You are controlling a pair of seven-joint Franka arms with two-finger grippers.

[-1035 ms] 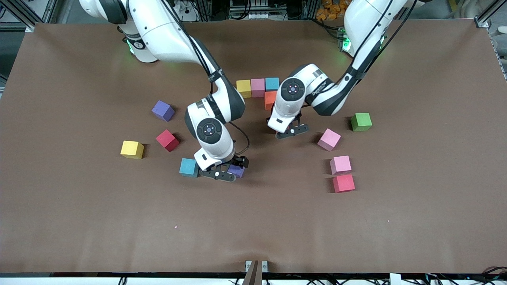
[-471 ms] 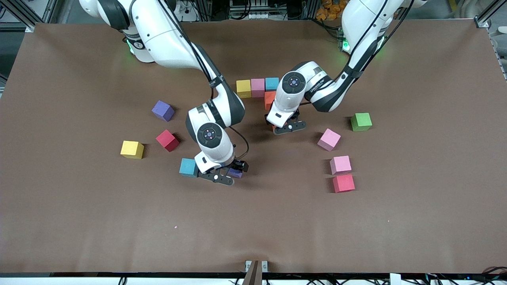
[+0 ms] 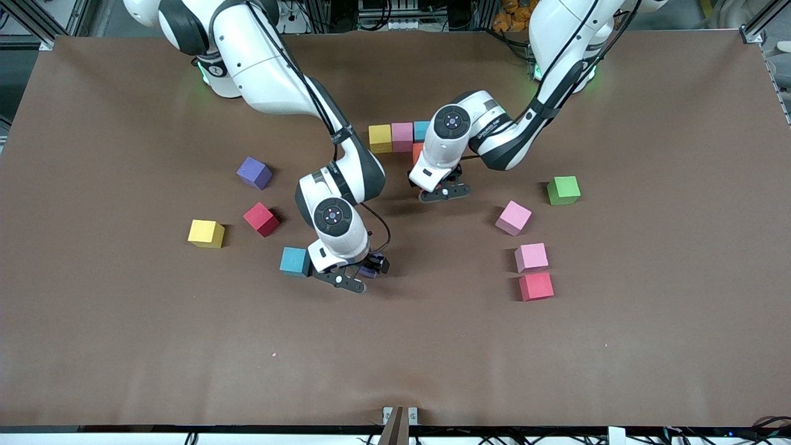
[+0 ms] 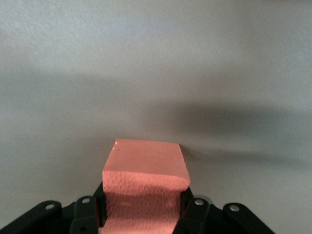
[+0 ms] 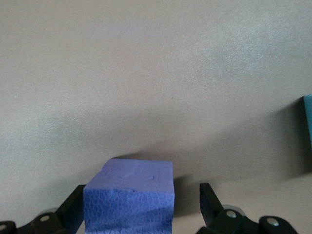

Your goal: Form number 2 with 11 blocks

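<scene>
The yellow cube (image 3: 206, 233) sits out toward the right arm's end of the table, with the red cube (image 3: 261, 219) just beside it and a purple cube (image 3: 254, 172) farther from the front camera than that red one. Next, the right arm bends down from its base, elbow folded, wrist pointing at the table. The right gripper (image 3: 356, 275) stands low beside the light blue cube (image 3: 295, 261), its fingers (image 5: 210, 201) spread wide around a second purple cube (image 5: 130, 201), one finger clear of the cube's face, so nothing is gripped. Farther from the front camera than that light blue cube lies the started row: yellow (image 3: 380, 138), pink (image 3: 401, 136), blue (image 3: 421, 130), an orange one (image 3: 417, 152) peeking out under the left wrist. The left arm curls in from its base, and the left gripper (image 3: 440, 193) is clamped tight on an orange cube (image 4: 146, 187), beside that row. Toward the left arm's end lie a pink cube (image 3: 513, 217), another pink (image 3: 531, 257) touching a red (image 3: 536, 286), and the green cube (image 3: 563, 190).
</scene>
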